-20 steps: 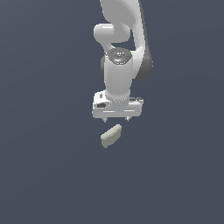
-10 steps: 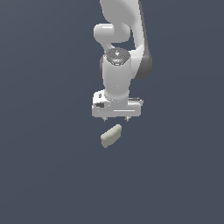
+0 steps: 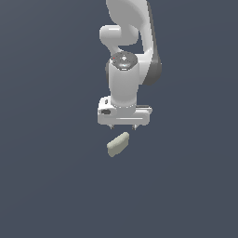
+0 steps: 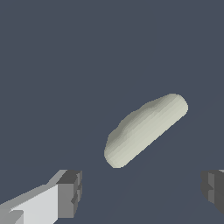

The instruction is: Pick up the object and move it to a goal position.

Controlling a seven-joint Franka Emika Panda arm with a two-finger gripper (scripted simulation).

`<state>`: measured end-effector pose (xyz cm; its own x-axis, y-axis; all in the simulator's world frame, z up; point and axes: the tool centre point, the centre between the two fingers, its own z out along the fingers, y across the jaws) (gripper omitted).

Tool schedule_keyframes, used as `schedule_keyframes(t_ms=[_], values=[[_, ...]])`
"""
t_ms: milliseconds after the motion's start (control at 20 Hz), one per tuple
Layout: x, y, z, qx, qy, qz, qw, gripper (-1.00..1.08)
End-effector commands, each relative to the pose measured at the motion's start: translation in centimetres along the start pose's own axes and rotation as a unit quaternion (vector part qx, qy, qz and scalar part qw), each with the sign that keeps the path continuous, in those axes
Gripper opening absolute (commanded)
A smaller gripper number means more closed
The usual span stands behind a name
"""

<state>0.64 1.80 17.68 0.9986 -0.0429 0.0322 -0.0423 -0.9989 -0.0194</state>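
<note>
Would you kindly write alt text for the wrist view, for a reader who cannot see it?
A small pale beige-olive oblong block with rounded edges lies diagonally on a plain dark grey-blue surface, untouched. The white arm's gripper is open, its two dark grey fingertips spread wide at the frame's edge, clear of the block.

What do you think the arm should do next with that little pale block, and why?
Probably shift the hand over the block before lowering. The wrist view shows the fingers spread wide with nothing between them, while the block lies slanted, apart from them. Turning the hand to match that slant may help too.
</note>
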Motion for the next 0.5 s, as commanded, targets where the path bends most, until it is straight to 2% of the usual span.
schedule_keyframes(t_ms=[0,450], values=[[0.09,0.06,0.11,0.0,-0.001,0.015,0.9999,1.0],[0.69,0.46,0.8,-0.002,-0.004,0.108,0.9942,1.0]])
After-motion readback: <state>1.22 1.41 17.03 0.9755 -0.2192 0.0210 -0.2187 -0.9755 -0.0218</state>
